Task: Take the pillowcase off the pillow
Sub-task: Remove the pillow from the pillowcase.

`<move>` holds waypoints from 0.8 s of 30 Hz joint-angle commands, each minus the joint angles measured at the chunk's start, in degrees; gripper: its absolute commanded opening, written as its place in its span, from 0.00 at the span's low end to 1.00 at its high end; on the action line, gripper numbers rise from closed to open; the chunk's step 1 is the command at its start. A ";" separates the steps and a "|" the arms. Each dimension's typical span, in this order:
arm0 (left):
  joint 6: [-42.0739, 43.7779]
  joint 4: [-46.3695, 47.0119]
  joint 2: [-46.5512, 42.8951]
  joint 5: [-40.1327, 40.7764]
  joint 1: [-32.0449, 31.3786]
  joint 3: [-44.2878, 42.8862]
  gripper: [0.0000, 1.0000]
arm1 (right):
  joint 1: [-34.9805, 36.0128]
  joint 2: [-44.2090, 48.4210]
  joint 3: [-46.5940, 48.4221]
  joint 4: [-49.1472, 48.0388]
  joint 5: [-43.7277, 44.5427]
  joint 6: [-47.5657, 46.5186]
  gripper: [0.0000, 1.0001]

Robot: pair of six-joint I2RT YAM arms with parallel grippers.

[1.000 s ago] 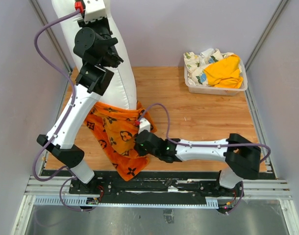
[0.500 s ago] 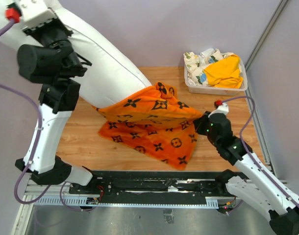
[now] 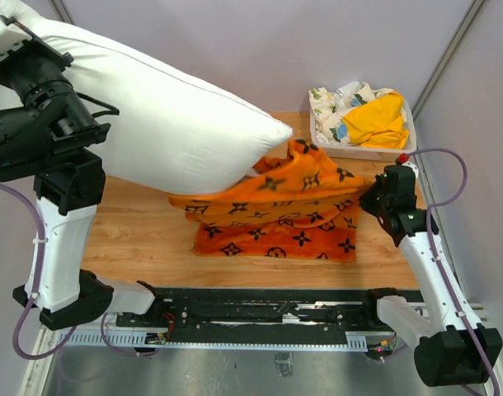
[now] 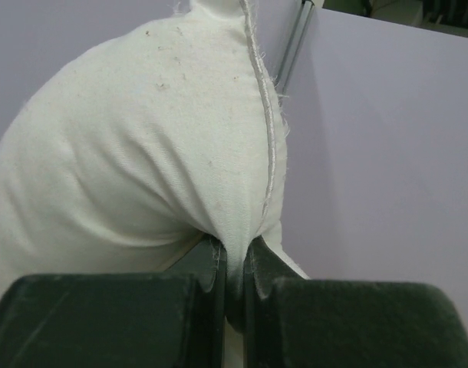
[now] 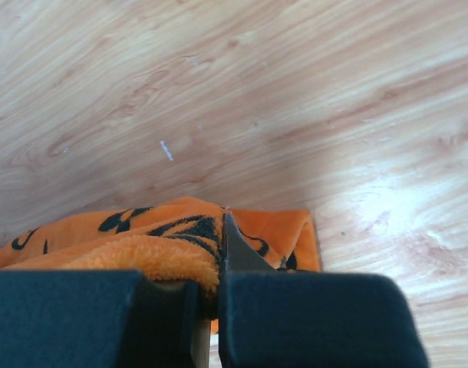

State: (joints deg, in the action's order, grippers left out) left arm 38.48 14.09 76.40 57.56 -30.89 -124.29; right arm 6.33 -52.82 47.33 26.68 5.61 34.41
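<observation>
Two arms are holding fabric, one at each side of the top view. The L pincer, at upper left, is pinching the pillow by its seamed edge. Its wrist view is showing the fingers pressed together on a fold of white cloth right by the piping. The pillow is hanging in the air, slanting from upper left down toward frame centre. Its right corner is pointing at a white plastic tub at upper right.

The R pincer, at mid-right of the top view, is clamping the pillowcase at its right-hand edge. In its wrist view, orange plush w/ black motifs is bunching between the closed jaws, w/ wood grain behind. The pillowcase is stretching across the centre of the worktop, w/ its upper part lifted & draped and its lower edge lying on the wood. Its top-left part is meeting the pillow's lower right edge. Can't tell whether that bit of pillow is sitting inside the case mouth or only resting against it. Most of the pillow is showing bare, outside the case.

The tub is sitting on the worktop just right of the pillow's tip in frame. It is holding a white floral-print cloth & a yellow-orange cloth.
</observation>
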 commanded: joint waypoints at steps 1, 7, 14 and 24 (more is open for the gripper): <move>1.38 8.58 -6.55 -7.21 0.57 -3.02 0.00 | -5.51 -1.63 1.50 2.45 -1.64 -0.18 0.01; 0.61 6.84 -8.64 -7.47 0.57 -0.76 0.00 | -6.20 -1.74 1.39 1.83 -0.80 0.71 0.01; -1.68 -5.50 -5.80 -15.70 0.57 -3.67 0.00 | -6.33 2.25 3.87 2.71 2.01 1.46 0.01; -5.00 -30.31 -2.33 -26.29 0.55 4.03 0.00 | -6.33 5.11 3.88 2.58 0.20 1.60 0.01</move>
State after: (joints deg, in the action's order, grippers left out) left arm 35.73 -6.33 71.94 41.43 -30.46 -124.53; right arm 1.74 -49.01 50.78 29.45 5.41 35.05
